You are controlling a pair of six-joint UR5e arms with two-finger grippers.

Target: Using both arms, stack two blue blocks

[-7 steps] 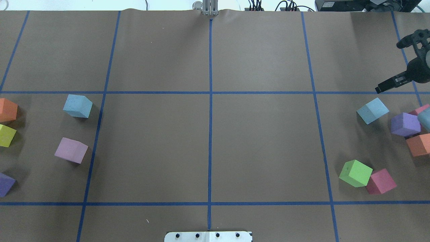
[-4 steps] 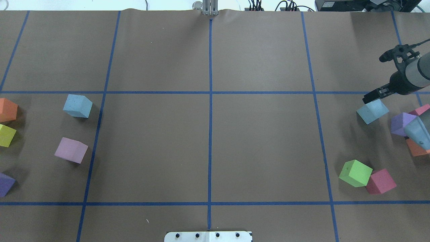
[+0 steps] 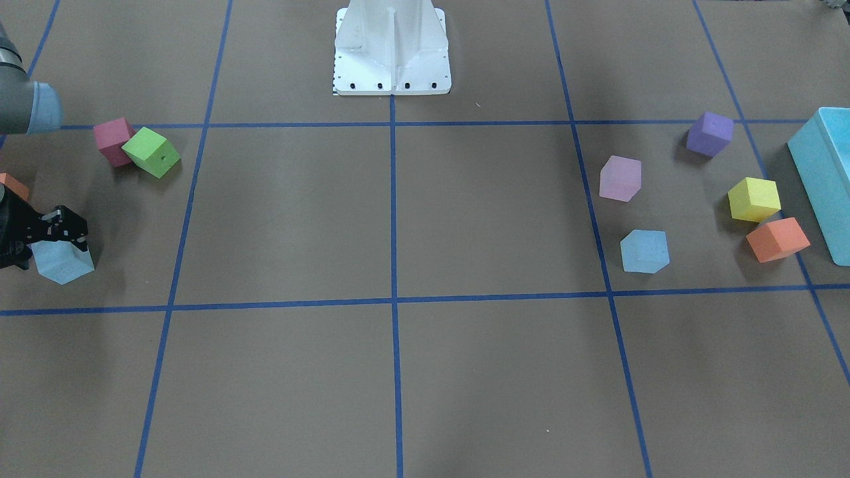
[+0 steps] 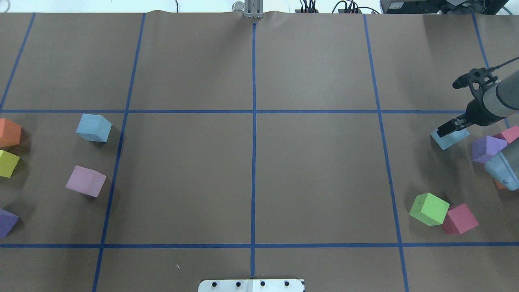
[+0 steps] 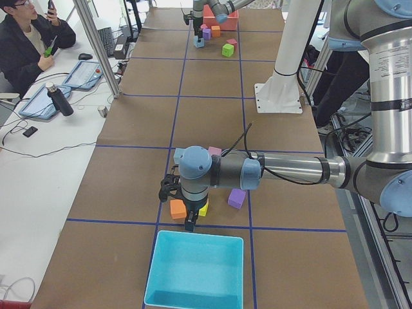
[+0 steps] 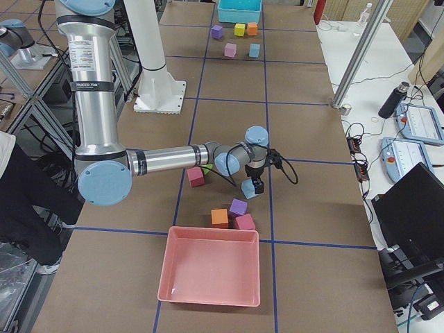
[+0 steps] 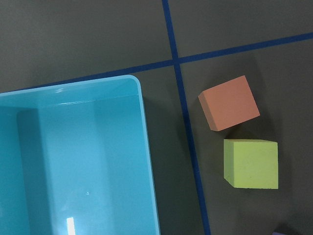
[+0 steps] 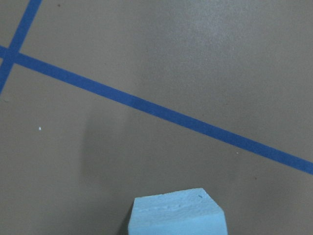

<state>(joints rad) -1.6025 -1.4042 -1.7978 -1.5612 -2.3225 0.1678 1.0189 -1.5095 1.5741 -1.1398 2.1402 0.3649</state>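
One blue block (image 4: 93,127) lies free on the left side of the table, also in the front view (image 3: 645,251). The other blue block (image 4: 449,140) lies at the right, also in the front view (image 3: 63,262) and at the bottom edge of the right wrist view (image 8: 176,213). My right gripper (image 4: 445,132) is low over this block's far edge, its fingers open, holding nothing. My left gripper (image 5: 181,209) shows only in the exterior left view, hovering over an orange cube (image 7: 229,103) and a yellow cube (image 7: 251,163); it is open.
A purple cube (image 4: 484,148) and a pink cube (image 4: 509,134) sit just right of the right block. Green (image 4: 429,209) and red (image 4: 459,219) cubes lie nearer the robot. A lilac cube (image 4: 86,181) lies near the left block. A turquoise box (image 3: 827,179) and a pink tray (image 6: 211,267) stand at the table's ends.
My right gripper has moved left and down from behind the right blue block to just over it. The blocks have not moved.
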